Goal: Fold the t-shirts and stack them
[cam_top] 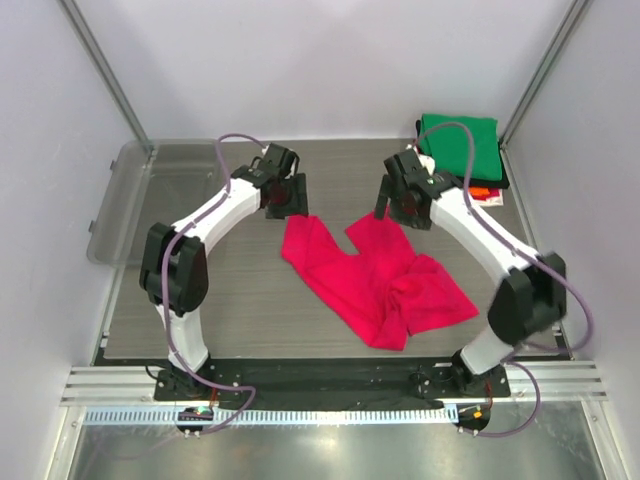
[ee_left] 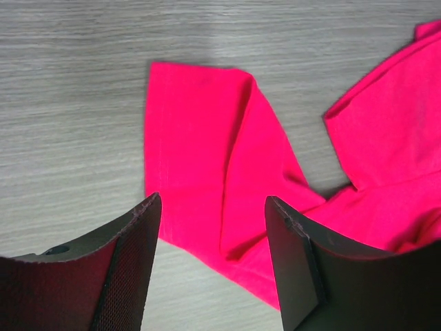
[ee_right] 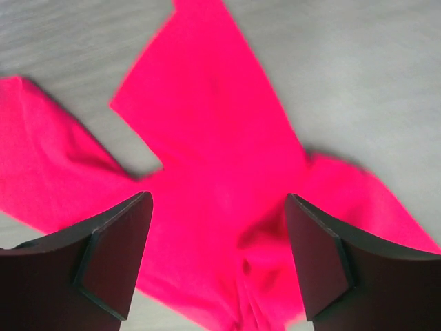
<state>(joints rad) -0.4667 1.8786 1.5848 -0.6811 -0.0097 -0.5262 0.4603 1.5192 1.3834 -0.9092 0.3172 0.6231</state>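
Grey table [cam_top: 220,300] fills mid frame. Clear tub [cam_top: 125,205] sits on its upper-left corner, well apart from the cloth.

Crimson-pink t-shirt [cam_top: 380,280] lies crumpled from centre to lower right. Two flaps splay toward the top and it is bunched at the lower end.

Upper right corner: green t-shirt [cam_top: 462,145] folded on top of a black t-shirt [cam_top: 503,178], with an orange t-shirt [cam_top: 483,192] edge peeking out below. Right arm [cam_top: 480,235] partly covers that pile's left side.

Left gripper [ee_left: 213,203] is above the left flap, jaws parted, nothing in them. Right gripper [ee_right: 217,200] is above the right flap, jaws wide, empty.
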